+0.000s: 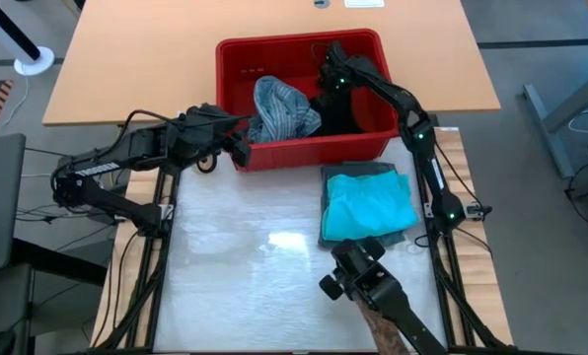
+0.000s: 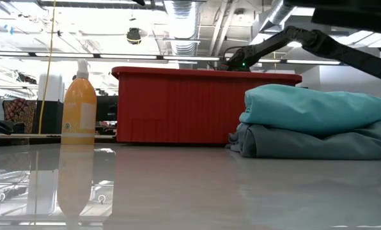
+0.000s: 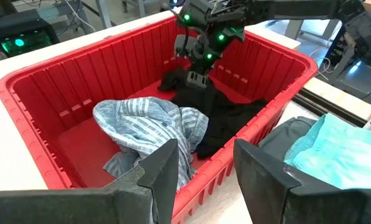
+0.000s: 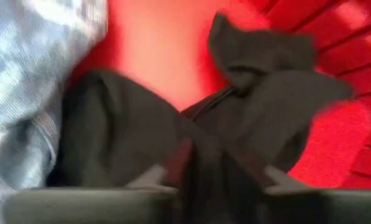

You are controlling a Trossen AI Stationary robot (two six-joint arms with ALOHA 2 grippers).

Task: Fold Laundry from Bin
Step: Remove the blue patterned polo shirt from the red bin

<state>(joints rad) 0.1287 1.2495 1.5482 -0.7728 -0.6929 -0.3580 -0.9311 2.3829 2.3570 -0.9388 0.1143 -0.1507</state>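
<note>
A: From above I see the red bin (image 1: 237,59) with the striped shirt (image 1: 277,106) and black garment (image 1: 335,116); the turquoise one (image 1: 371,202) is folded on the table.

B: Low view: an orange bottle (image 2: 79,105) beside the bin.

A: My left gripper (image 3: 204,168) waits open at the rim.

B: My right gripper (image 4: 205,177) is partly open just above the black garment.

Overhead looks straight down, low looks level — both share the red bin (image 1: 304,148).
</note>
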